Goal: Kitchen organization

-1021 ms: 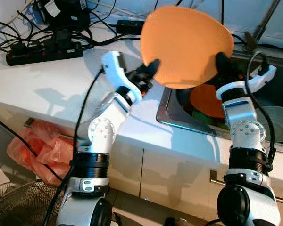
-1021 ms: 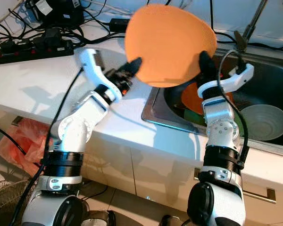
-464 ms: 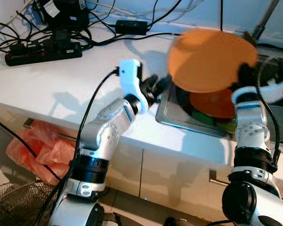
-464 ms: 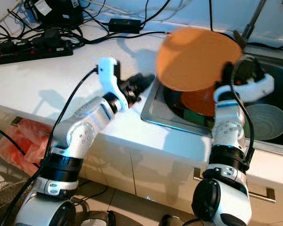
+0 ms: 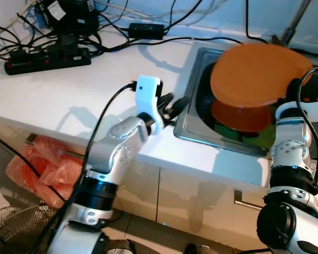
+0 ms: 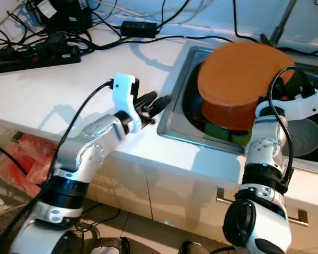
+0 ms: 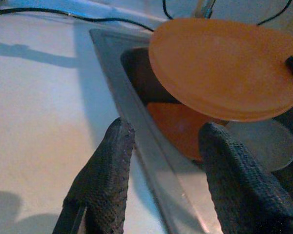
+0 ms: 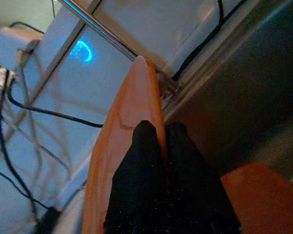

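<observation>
A large orange plate hangs nearly flat over the steel sink. My right gripper is shut on the plate's right rim, and shows as black fingers at the plate's edge. My left gripper is open and empty. It hovers at the sink's left rim, apart from the plate. A second orange dish lies in the sink under the held plate, on something green. A grey bowl sits in the sink to the right.
A black power strip, an adapter and several cables crowd the back of the white counter. The faucet rises behind the sink. A red plastic bag hangs from the cabinet handle and a wire fan guard lies on the floor at the left.
The plate has come down from tilted between both grippers to nearly flat over the sink. My left gripper let go of it and dropped to the sink's rim.
</observation>
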`<state>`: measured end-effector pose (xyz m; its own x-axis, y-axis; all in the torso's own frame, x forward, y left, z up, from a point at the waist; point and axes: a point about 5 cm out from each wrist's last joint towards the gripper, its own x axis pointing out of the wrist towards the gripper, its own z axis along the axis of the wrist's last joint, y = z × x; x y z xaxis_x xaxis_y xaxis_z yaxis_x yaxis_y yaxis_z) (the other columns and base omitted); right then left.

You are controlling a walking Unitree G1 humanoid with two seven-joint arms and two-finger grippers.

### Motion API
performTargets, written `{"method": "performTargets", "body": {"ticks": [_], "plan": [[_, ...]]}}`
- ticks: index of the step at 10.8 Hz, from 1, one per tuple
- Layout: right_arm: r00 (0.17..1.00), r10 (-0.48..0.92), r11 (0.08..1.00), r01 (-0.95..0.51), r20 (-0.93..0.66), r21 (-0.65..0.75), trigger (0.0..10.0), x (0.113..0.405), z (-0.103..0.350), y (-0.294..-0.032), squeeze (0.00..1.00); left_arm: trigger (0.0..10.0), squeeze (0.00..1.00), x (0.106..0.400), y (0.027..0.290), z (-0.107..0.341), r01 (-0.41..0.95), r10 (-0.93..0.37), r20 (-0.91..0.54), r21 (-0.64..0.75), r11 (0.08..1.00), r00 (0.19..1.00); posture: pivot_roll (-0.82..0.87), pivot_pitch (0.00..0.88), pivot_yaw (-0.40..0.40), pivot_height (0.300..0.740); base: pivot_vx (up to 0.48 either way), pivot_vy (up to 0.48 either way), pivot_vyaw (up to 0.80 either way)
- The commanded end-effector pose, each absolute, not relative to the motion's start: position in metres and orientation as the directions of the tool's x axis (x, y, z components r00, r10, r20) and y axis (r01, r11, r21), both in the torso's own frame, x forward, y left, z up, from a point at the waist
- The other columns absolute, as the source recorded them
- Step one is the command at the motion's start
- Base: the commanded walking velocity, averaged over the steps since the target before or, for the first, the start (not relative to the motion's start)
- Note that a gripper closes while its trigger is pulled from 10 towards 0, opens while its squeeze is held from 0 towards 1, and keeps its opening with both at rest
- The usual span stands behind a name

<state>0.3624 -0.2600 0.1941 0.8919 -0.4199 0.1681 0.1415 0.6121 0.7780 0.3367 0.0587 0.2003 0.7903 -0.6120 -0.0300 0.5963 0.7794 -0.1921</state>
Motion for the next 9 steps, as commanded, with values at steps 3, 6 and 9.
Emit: {"method": "performTargets", "body": {"ticks": [3,6,9], "plan": [[0.915,-0.341,0.856,0.206,0.218,0.475,10.0,0.368,0.201,-0.245,0.00,10.0,0.00,0.335,0.065,0.192,0.595,-0.604,-0.066,-0.124,0.794,0.794,0.06,0.103,-0.015,0.740,0.000,0.000,0.00],[0.920,-0.325,0.879,0.209,0.219,0.428,10.0,0.369,0.201,-0.242,0.00,10.0,0.00,0.334,0.067,0.191,0.591,-0.600,-0.075,-0.111,0.799,0.796,0.06,0.104,-0.017,0.740,0.000,0.000,0.00],[0.967,-0.185,0.975,0.159,0.175,0.155,10.0,0.375,0.192,-0.222,0.00,10.0,0.00,0.330,0.073,0.184,0.633,-0.631,-0.128,-0.029,0.774,0.765,0.06,0.097,-0.015,0.740,0.000,0.000,0.00]]}}
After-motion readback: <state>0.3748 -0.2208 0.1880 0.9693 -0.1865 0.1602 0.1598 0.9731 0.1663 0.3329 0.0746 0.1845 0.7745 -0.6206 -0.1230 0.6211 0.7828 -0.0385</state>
